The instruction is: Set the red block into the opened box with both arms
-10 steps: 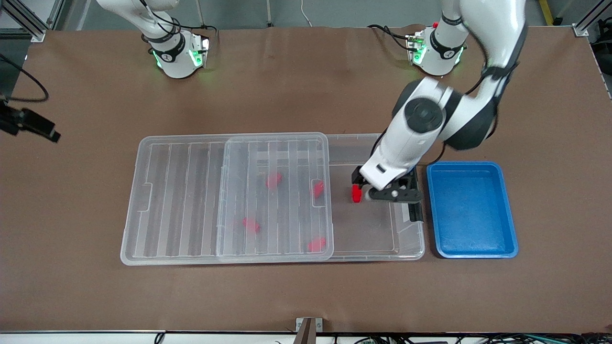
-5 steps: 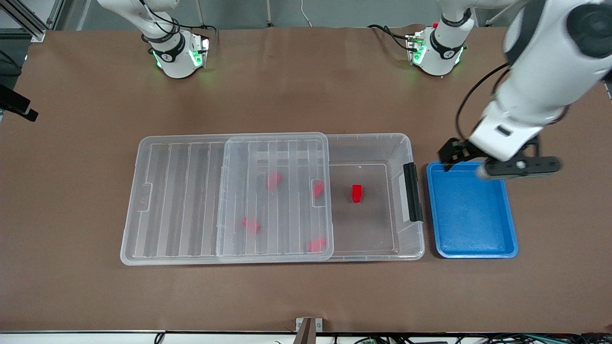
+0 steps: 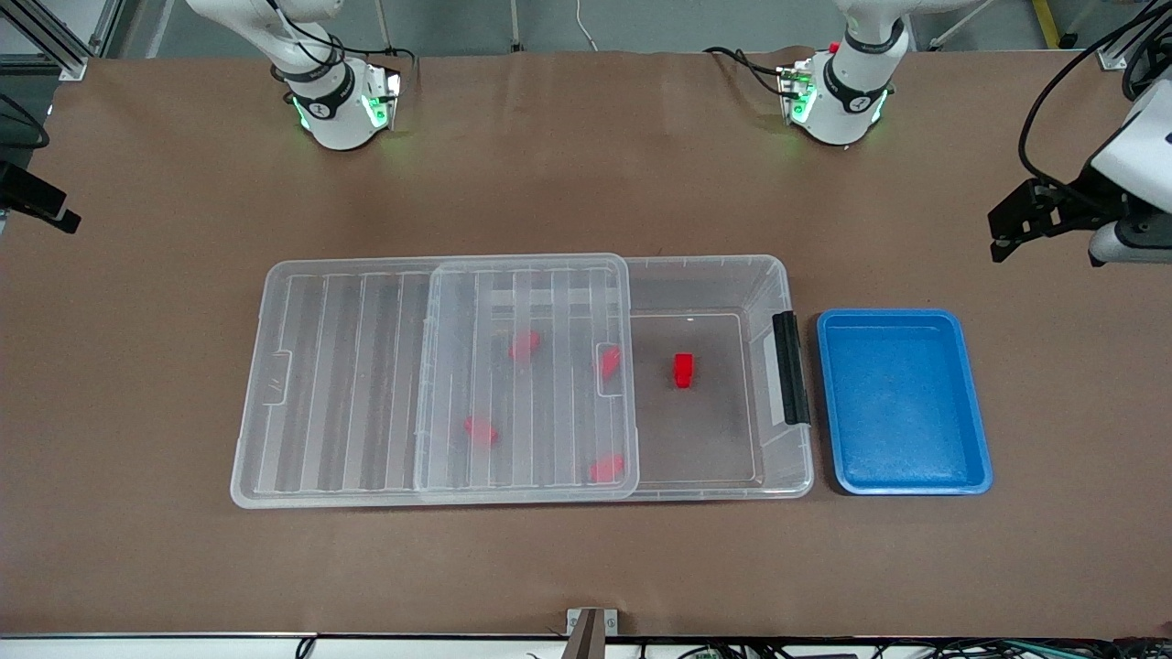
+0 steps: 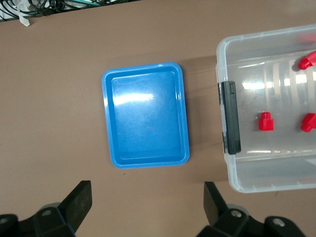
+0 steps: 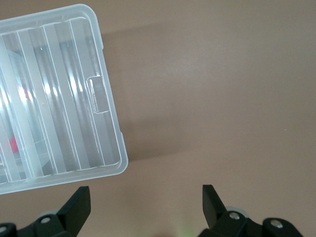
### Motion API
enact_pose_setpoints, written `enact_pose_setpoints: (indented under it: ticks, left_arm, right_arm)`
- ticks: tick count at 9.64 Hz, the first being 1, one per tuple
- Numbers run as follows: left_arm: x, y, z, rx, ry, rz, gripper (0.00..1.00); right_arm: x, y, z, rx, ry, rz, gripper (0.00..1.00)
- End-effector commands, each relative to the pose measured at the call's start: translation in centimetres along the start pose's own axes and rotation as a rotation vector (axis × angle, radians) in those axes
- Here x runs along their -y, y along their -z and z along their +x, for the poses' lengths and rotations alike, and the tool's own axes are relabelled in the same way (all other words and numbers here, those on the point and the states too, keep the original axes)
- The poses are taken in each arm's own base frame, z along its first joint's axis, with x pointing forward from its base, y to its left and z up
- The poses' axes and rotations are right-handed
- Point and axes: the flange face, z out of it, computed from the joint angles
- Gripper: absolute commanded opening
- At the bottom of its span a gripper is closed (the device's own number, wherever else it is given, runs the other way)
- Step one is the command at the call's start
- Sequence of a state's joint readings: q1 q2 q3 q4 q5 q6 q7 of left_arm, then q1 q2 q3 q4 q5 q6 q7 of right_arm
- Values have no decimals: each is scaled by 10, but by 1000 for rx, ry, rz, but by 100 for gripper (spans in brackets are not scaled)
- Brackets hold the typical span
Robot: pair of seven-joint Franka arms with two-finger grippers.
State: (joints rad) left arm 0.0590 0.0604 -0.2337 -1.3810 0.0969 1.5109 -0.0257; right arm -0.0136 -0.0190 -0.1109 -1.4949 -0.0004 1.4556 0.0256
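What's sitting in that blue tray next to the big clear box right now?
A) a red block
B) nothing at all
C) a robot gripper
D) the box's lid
B: the blue tray shows only its bare blue floor, while the uncovered red block lies inside the box.

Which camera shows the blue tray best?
The left wrist view shows the blue tray best: the whole tray sits near the middle, large, with nothing covering it. The front view also shows the whole tray, only smaller, beside the box toward the left arm's end of the table. The right wrist view does not show it.
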Motion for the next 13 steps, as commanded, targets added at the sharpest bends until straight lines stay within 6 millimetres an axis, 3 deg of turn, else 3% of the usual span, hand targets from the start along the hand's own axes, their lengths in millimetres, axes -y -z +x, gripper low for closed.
enact_pose_setpoints:
  ticks: [1,5,8,11,12,13]
  left_arm:
    - [-8,-13,-43,61,-20,13,100]
    - [-3,-9,-42,59,-7,4,100]
    - [-4,-12,-40,65,1,-19,100]
    - [6,-19,-36,74,27,-45,100]
    - [7,-20,-35,76,29,-44,100]
    - [13,-21,-35,76,39,-43,100]
  right_arm:
    - [-1,3,-2,3,6,0,100]
    - [1,4,-2,0,2,2,100]
    - [0,5,-2,-5,0,2,100]
    - [2,2,1,-3,22,3,100]
    - [3,-8,7,7,74,6,92]
    - [0,-35,26,23,158,11,68]
